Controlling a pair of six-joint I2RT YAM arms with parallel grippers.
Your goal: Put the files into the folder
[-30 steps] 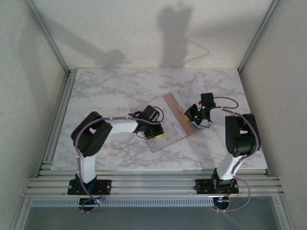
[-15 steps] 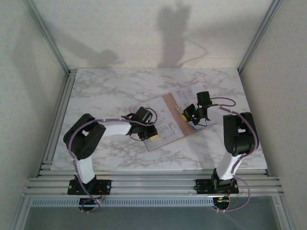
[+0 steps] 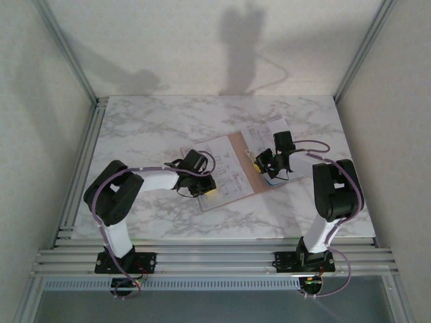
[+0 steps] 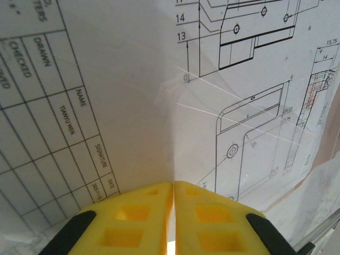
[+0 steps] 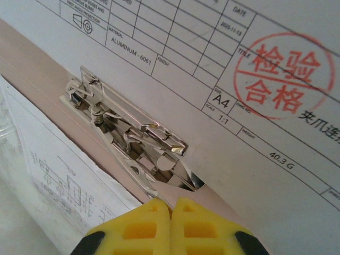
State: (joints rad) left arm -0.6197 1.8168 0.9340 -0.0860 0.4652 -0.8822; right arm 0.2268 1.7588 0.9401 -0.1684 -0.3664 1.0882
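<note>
The tan folder (image 3: 237,142) lies open mid-table, with white printed files (image 3: 225,178) on its left half and another sheet (image 3: 266,131) on its right. My left gripper (image 3: 205,190) is shut on the near edge of the left sheet (image 4: 122,106), and the paper rises in a crease between the yellow fingertips (image 4: 173,183). My right gripper (image 3: 260,161) is shut (image 5: 171,201) on the near tip of the folder's metal clip (image 5: 127,138). The clip sits on the tan card (image 5: 32,64). A red-stamped sheet (image 5: 239,106) lies beyond it and another drawing (image 5: 58,170) lies to its left.
The marble table (image 3: 148,121) has open surface at the back and left. Aluminium frame posts (image 3: 81,81) stand at both sides, and white walls enclose the cell. A rail (image 3: 215,259) runs along the near edge by the arm bases.
My left gripper has drawn the pinched sheet and the folder leftward together. My right gripper has barely moved, staying at the clip.
</note>
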